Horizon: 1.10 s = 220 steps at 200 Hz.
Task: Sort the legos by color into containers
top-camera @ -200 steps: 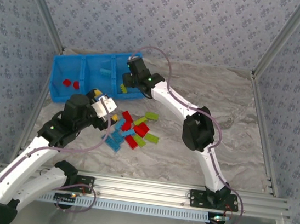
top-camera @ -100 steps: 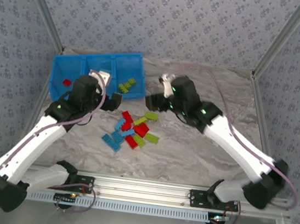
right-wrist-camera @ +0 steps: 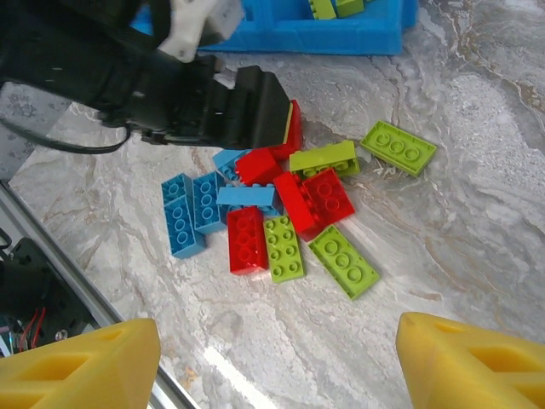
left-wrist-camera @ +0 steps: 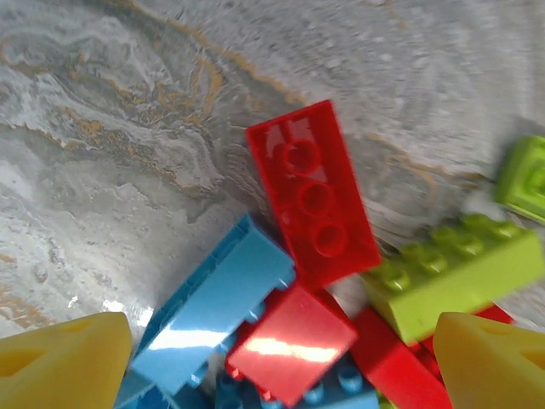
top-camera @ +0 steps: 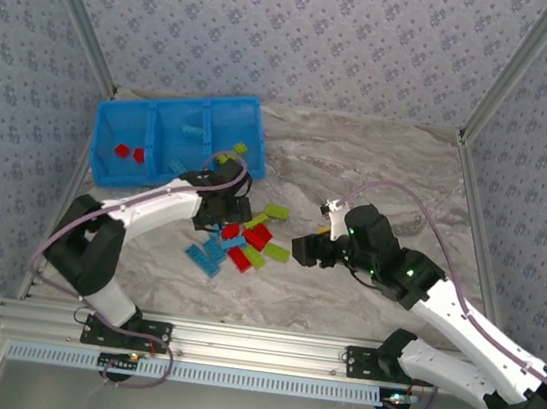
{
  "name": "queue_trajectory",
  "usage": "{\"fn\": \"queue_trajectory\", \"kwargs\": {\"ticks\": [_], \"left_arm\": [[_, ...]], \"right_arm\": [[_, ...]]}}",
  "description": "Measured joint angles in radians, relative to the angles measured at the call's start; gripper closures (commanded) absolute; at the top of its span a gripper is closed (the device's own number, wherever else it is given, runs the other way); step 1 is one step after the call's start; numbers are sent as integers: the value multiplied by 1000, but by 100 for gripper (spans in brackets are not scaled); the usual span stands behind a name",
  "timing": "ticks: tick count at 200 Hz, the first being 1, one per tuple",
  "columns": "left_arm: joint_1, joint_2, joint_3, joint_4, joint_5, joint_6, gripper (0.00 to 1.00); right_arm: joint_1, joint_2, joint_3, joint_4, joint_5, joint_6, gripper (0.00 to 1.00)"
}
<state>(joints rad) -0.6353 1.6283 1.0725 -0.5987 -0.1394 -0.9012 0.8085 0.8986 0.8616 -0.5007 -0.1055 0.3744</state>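
The legos lie in a loose pile (top-camera: 245, 241) of red, light blue and lime bricks on the marble table. My left gripper (top-camera: 234, 211) hangs open right over the pile's far-left edge; its yellow fingertips (left-wrist-camera: 60, 362) flank a red brick (left-wrist-camera: 294, 341), a light blue brick (left-wrist-camera: 223, 298) and a flat red brick (left-wrist-camera: 311, 204). My right gripper (top-camera: 305, 249) stands open to the right of the pile, holding nothing. The blue tray (top-camera: 154, 113) holds two red bricks (top-camera: 129, 153) in its left compartment, light blue ones (top-camera: 192, 133) in the middle and lime ones (top-camera: 230, 153) on the right.
A flat lime brick (right-wrist-camera: 398, 146) lies apart at the pile's far-right side. The left arm's black gripper body (right-wrist-camera: 213, 111) covers the pile's far edge in the right wrist view. The aluminium rail (top-camera: 265, 345) runs along the near table edge.
The left gripper has come from the tray down to the pile. The right arm has swung away from the tray's right compartment to the right of the pile.
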Motion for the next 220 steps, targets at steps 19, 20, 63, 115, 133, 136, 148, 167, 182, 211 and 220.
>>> {"fn": "queue_trajectory", "kwargs": {"ticks": [19,20,63,115,133,136,148,167,182,211,220], "left_arm": [[0,71,25,5,-27,-29,12],[0,73,26,6,-28,-30,13],[0,158,64,57,-87,-35,24],[36,238,92,119,-93,-20,57],[40,240,92,118,-97,-11,64],[40,240,92,117,-98,-5,65],[41,238,92,117,-100,5,69],[46,234,96,117,-101,32,74],[56,214,98,112,-109,64,76],[100,87,115,71,-140,135,76],[122,29,123,58,-154,158,76]], "right_arm": [[-1,-14,-6,-13,-12,10,24],[-1,-15,-7,-14,-13,11,24],[0,-14,-17,-43,-107,52,24],[5,-14,-16,-111,-149,90,24],[11,-14,-16,-117,-158,105,24],[13,-14,-16,-117,-159,109,24],[16,-8,-16,-114,-165,119,24],[21,18,-16,-74,-171,140,24],[24,45,-16,-32,-171,154,24],[24,93,-16,31,-156,165,23],[24,100,-16,49,-148,168,23]]}}
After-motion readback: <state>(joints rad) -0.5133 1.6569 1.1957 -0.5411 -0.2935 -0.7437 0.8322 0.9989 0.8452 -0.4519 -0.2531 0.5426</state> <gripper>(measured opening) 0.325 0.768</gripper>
